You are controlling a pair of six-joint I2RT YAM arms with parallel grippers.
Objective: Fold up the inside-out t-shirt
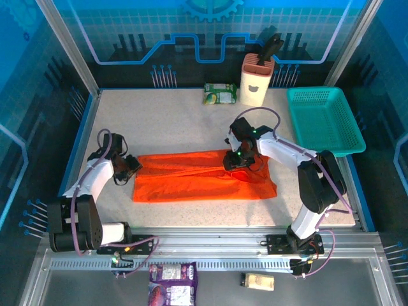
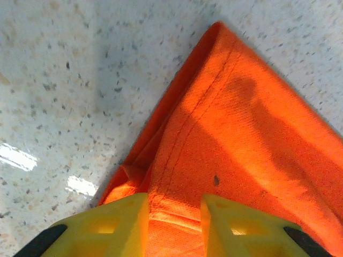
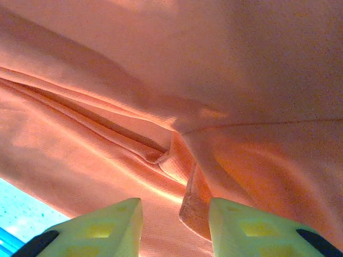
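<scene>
- The left pincer point(image 2: 174, 214) is seen partly open. Its yellow fingers point(image 2: 120, 222) stand apart, and thin orange cloth lies loose in the gap, with no clamping to be made out.
- The right pincer point(image 3: 176, 214) is likewise seen partly open. A narrow hemmed fold runs into its gap but is not pressed from both sides, so no hold is judged there either.
- The inside-out t-shirt point(image 1: 191, 180) is laid flat on the table point(image 1: 172, 121) as a long orange band, about midway between the near and far edges, between the two arms.
- Its long axis is set left to right across the table, and the band is short from near to far.
- The left pincer is placed at the far left corner of the shirt, so the cloth stretches away to its right and toward the near edge.
- The right pincer is above the shirt, in from the far edge, right of the middle, where the cloth is creased. The shirt's right end lies just beyond it.
- A fold across the long axis is judged to come next. The left end is nearer the left arm and the right end nearer the right arm.
</scene>
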